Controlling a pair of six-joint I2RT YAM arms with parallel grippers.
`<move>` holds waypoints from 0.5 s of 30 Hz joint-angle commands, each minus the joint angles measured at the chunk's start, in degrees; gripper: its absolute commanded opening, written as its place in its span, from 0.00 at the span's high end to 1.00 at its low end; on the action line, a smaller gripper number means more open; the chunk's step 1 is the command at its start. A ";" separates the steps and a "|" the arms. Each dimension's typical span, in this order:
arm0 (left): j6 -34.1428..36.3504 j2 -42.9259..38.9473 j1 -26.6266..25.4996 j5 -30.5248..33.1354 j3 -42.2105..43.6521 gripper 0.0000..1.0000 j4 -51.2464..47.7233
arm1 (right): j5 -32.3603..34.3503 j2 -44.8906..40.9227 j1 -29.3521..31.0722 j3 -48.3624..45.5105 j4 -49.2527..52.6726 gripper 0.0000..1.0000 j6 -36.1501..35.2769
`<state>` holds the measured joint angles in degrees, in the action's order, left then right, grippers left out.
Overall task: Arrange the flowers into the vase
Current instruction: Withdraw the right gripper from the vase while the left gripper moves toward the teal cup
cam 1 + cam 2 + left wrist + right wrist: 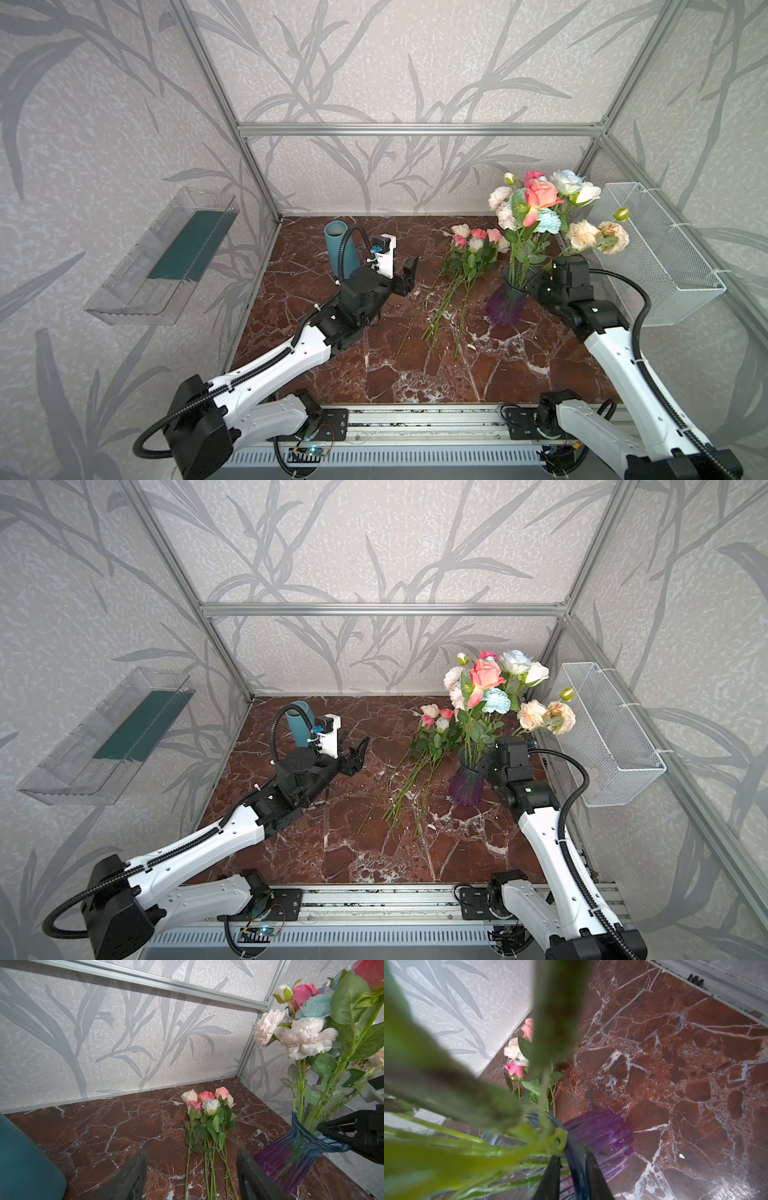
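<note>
Loose flowers [467, 266] lie flat on desk [374, 374], centre of a top view, heads twd back wall, stems fanned twd front. Other blooms [540, 199] already stand in vase [505, 305], just right of them. Left claw [411, 269] is open and empty, left of the bunch. Right claw [573, 1158] pinches vase rim, one finger in, one out. Stems prob. light, thin, springy; heads soft, crushable. Best hold: mid-stem below leaves, one at a time. Stems overlap, so neighbours may drag. Glass vase looks top-heavy, tippy.
</note>
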<state>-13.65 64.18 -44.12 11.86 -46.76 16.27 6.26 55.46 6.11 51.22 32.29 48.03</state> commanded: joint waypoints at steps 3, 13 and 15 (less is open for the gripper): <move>0.36 0.07 0.17 0.00 -1.07 0.31 0.25 | 1.93 2.33 -0.59 0.75 -3.77 0.84 -2.93; 0.99 0.42 0.16 0.27 -1.09 0.31 0.25 | 1.88 11.50 -6.15 7.96 -6.60 0.84 -8.63; 1.21 0.48 0.17 0.38 -1.10 0.31 0.16 | 2.32 13.55 -6.55 9.60 -6.78 0.84 -10.13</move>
<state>-13.43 64.23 -44.10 11.88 -46.76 16.27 5.50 66.89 0.89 58.13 28.29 42.70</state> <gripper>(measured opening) 0.688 0.190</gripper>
